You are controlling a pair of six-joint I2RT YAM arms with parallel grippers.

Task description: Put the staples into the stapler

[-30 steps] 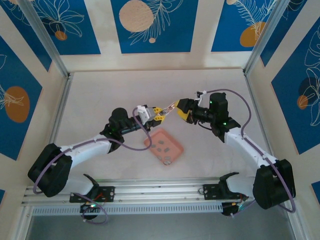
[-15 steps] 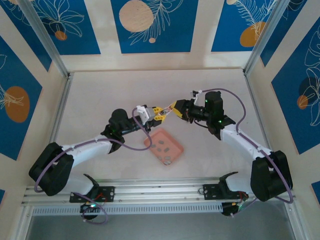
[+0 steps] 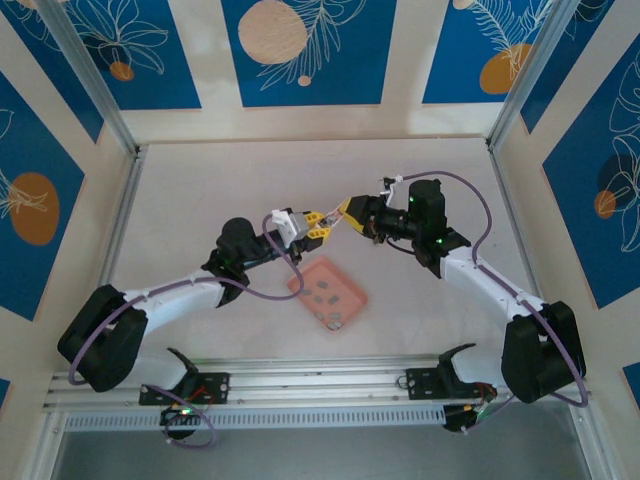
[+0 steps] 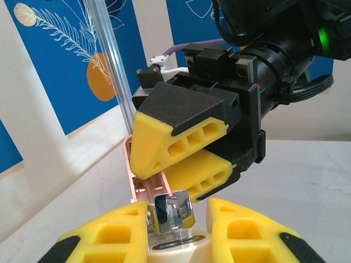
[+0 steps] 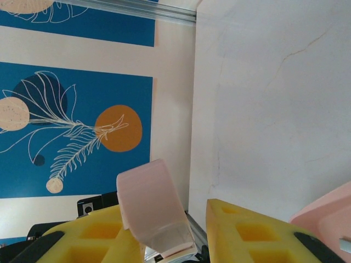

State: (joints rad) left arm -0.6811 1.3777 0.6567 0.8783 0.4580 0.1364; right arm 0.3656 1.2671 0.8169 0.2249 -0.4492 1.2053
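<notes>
1. At the middle of the overhead view, the left pincer [image 3: 308,229] and the right pincer [image 3: 344,213] meet tip to tip above the pale surface [image 3: 200,190]. The left arm reaches in from the lower left of the frame and the right arm from the lower right.
2. The left pincer is clamped on the stapler [image 4: 171,212]. In the left wrist view, its yellow fingers [image 4: 109,235] press on either side of the cream base at the bottom edge, and a shiny metal part stands up between them.
3. From that base a pink rail [image 4: 133,183] runs away toward the upper left of that view, passing beside the yellow tips of the right pincer at centre frame.
4. In the right wrist view, the stapler's pink top flap [image 5: 151,211] stands tilted between the right pincer's two fingers at the bottom of the frame. It lies against the finger at lower left [image 5: 93,233], with a clear gap to the other, so these jaws stand apart around the flap and do not pinch it.
5. The staples [image 3: 322,291] lie as small dark strips in the pink tray [image 3: 352,298]. The tray rests on the surface just below the two pincers in the overhead view, apart from both.
6. A pale capsule-like piece [image 3: 335,321] lies at the tray's lower corner.
</notes>
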